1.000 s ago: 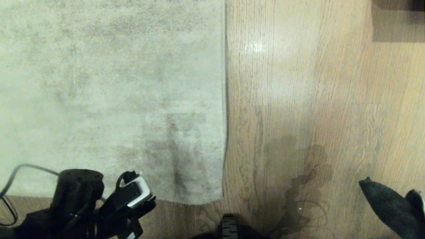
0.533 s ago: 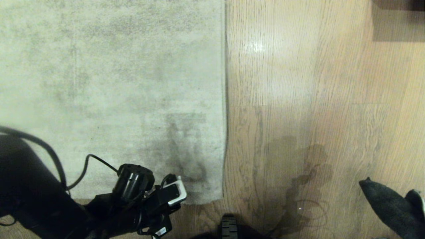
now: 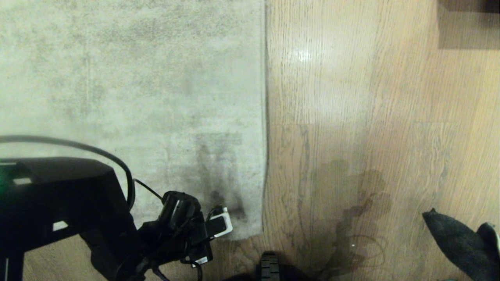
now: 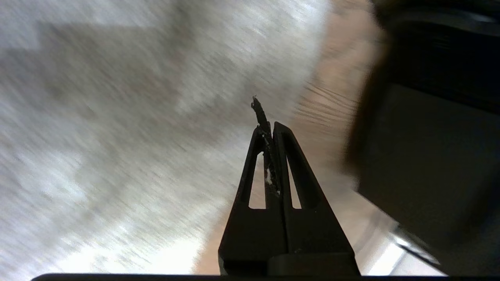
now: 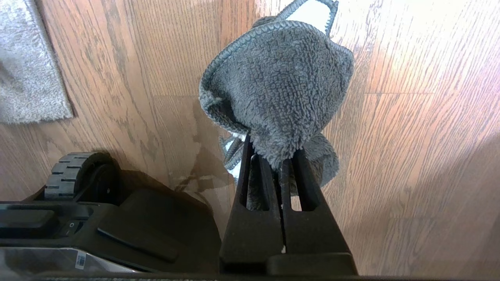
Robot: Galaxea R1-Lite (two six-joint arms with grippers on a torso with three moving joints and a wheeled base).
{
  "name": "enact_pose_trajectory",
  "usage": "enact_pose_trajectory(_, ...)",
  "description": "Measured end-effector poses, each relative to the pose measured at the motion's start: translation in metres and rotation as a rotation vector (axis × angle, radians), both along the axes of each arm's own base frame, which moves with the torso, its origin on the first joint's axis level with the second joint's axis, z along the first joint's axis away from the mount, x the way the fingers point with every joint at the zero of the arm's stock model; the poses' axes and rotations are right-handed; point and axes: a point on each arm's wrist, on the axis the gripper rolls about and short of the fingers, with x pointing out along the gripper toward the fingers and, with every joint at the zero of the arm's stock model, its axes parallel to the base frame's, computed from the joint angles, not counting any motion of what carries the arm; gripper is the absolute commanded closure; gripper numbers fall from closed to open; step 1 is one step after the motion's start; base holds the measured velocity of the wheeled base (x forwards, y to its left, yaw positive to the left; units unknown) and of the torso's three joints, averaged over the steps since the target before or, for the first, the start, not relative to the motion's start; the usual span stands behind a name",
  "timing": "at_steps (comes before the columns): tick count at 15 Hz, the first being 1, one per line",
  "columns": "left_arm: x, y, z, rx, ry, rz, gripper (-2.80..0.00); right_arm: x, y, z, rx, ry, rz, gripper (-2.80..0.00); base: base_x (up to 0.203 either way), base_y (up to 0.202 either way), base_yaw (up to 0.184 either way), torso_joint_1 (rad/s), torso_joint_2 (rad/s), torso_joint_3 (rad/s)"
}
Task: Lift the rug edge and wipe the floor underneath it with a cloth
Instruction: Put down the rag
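You are bringing the left gripper (image 4: 267,127), jaws pressed together and empty, to the rug edge (image 3: 264,164) at its near corner; next, spread them. The right gripper (image 5: 273,156) is pinching the cloth (image 5: 277,89).

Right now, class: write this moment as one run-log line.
left gripper: shut, empty, over rug corner | right gripper: shut on cloth, above floor | rug edge: flat, unlifted

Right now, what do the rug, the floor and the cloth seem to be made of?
Rug: short-pile textile, mottled grey-beige, fuzzy at its border. Floor: wood or wood-look planks, dark grain lines, slight sheen from a glare spot. Cloth: dark grey looped terry or microfibre, stitched edging.
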Motion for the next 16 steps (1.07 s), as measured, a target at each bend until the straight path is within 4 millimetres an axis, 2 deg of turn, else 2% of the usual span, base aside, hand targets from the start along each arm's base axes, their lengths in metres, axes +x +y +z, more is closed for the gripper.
enact_pose_trajectory(6,0.026,-0.006,-0.008,-0.001,-0.136,-0.035,0.0,0.0,0.0,0.0,0.0,0.0,0.0,0.0,0.0,0.0,0.0,0.0,0.0,0.0)
enact_pose_trajectory(13,0.028,-0.011,-0.02,-0.022,-0.157,-0.062,0.0,0.0,0.0,0.0,0.0,-0.001,0.0,0.0,0.0,0.0,0.0,0.0,0.0,0.0)
enact_pose_trajectory(16,0.025,-0.01,-0.01,-0.045,-0.167,-0.072,0.0,0.0,0.0,0.0,0.0,0.0,0.0,0.0,0.0,0.0,0.0,0.0,0.0,0.0)
